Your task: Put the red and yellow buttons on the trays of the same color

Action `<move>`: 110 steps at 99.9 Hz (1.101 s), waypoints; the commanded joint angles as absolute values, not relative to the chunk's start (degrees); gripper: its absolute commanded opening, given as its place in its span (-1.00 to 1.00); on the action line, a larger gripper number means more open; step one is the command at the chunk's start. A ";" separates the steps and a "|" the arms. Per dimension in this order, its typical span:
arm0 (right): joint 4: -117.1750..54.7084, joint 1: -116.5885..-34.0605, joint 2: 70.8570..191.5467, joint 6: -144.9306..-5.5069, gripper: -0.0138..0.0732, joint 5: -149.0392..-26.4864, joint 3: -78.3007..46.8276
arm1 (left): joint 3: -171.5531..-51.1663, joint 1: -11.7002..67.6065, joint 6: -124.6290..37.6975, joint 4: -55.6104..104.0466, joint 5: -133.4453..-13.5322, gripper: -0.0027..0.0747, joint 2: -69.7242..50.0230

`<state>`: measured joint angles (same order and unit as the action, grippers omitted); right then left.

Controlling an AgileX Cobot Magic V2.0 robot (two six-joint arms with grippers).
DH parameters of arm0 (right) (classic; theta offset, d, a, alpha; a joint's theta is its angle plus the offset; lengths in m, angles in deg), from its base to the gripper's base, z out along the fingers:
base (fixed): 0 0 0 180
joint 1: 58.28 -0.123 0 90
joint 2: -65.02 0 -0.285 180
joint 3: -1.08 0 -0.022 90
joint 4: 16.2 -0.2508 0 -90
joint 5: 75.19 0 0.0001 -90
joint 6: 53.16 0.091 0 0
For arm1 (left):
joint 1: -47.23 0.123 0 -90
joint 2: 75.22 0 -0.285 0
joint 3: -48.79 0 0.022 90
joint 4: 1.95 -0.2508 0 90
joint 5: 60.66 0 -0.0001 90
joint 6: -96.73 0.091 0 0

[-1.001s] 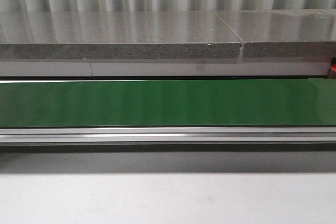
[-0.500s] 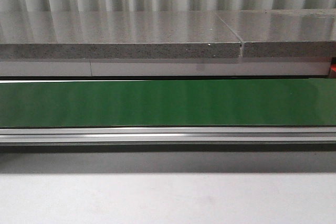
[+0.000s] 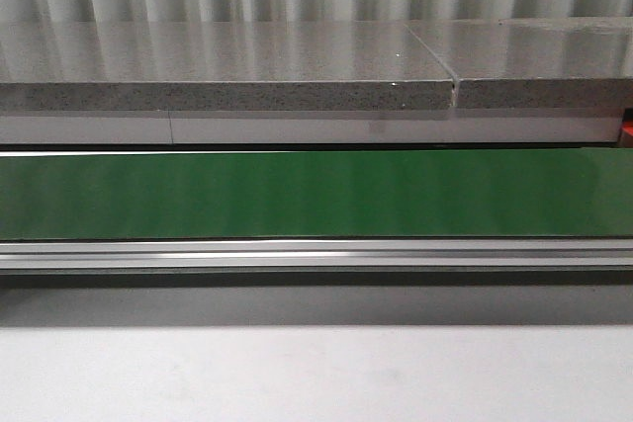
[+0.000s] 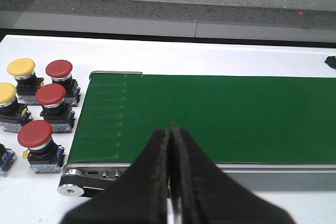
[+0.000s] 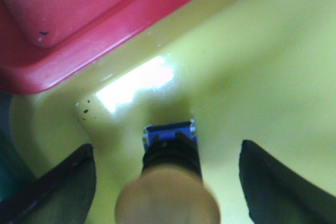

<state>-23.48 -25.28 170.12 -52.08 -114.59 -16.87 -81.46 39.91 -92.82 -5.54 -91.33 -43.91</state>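
Note:
Three red buttons and two yellow buttons stand on the white table beside the end of the green belt. My left gripper is shut and empty, its tips over the belt's near edge. In the right wrist view a button with a blurred yellowish cap, black collar and blue base stands upright on the yellow tray. My right gripper is open around it, and neither finger touches it. A corner of the red tray adjoins the yellow one. No gripper or button shows in the front view.
The front view holds the long green belt with its aluminium rail, a grey stone counter behind it and white table in front. The belt's roller end sits close to the nearest red button.

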 commanded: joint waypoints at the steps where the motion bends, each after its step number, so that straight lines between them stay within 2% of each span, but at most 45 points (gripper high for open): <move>1: -23.54 -24.86 165.55 -51.69 0.63 -113.44 -15.43 | -83.00 39.50 -92.84 -5.56 -86.88 -0.98 -43.64; 36: -23.54 -26.93 148.86 -51.57 0.63 -115.15 -15.43 | -83.00 39.50 -92.84 -5.56 -86.88 -0.98 -43.64; 73: -23.54 -49.83 137.75 -55.97 0.63 -117.98 -15.63 | -83.00 39.50 -92.84 -5.56 -86.88 -0.98 -43.64; 93: -23.54 -57.48 132.50 -57.12 0.63 -117.95 -20.08 | -83.00 39.50 -92.84 -5.56 -86.88 -0.98 -43.64; 101: -23.54 -58.64 129.74 -57.57 0.53 -117.89 -22.83 | -83.00 39.50 -92.84 -5.56 -86.88 -0.98 -43.64; 110: -23.54 -58.92 126.51 -57.88 0.31 -117.95 -25.45 | -83.00 39.50 -92.84 -5.56 -86.88 -0.98 -43.64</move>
